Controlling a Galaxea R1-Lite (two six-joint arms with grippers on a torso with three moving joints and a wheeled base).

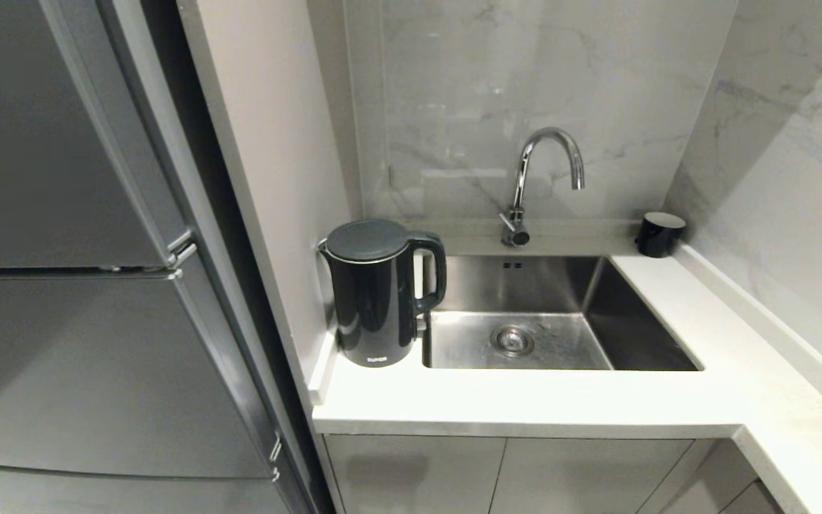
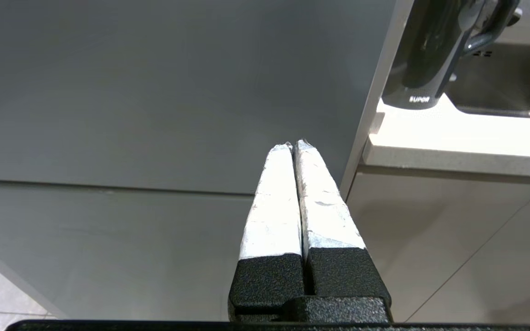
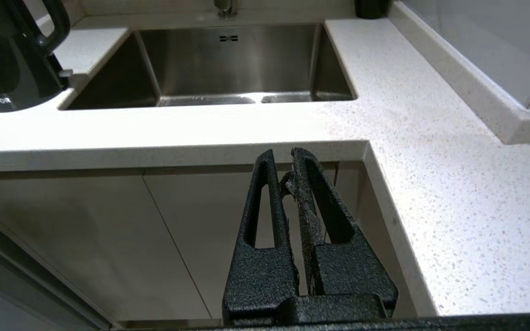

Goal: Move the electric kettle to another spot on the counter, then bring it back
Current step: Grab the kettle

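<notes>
The kettle [image 1: 375, 300] is glossy black. The desk [image 1: 525, 403] looks like speckled white stone; the sink [image 1: 518, 293] is brushed steel. The right tool looks rough, grainy black; the left one has white fingers on a black base.

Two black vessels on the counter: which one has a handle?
The tall glossy black electric kettle left of the steel sink; its loop handle faces the sink. The small black cup has none.

Bright glare washes out the counter [image 1: 525, 403] front edge; pictures sharp.

Glossy black electric kettle [image 1: 375, 296] with white lettering, white speckled counter [image 1: 525, 403], grey-veined marble wall [image 1: 525, 78].
</notes>
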